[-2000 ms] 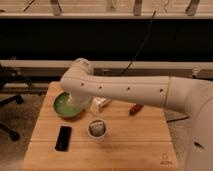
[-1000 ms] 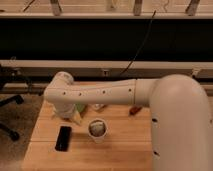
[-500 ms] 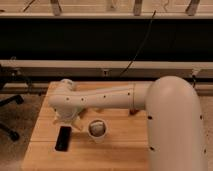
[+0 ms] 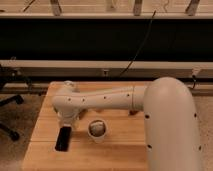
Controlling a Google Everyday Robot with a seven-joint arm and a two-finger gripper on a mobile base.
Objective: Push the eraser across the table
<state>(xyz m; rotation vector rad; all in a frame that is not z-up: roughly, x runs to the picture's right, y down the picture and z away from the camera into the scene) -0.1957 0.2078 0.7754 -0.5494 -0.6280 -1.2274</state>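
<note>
Matt light wooden table point(image 4: 122, 147), smooth black eraser point(image 4: 63, 139), smooth white plastic arm point(image 4: 102, 100), claw point(image 4: 65, 125) at eraser's far end

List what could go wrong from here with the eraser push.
The pincer is at the far end of the eraser, which lies near the left edge, in view, of the table; a skewed push could slide it off. The cup stands close beside the eraser; a push that way, or a swing of the arm, may tip it.
</note>
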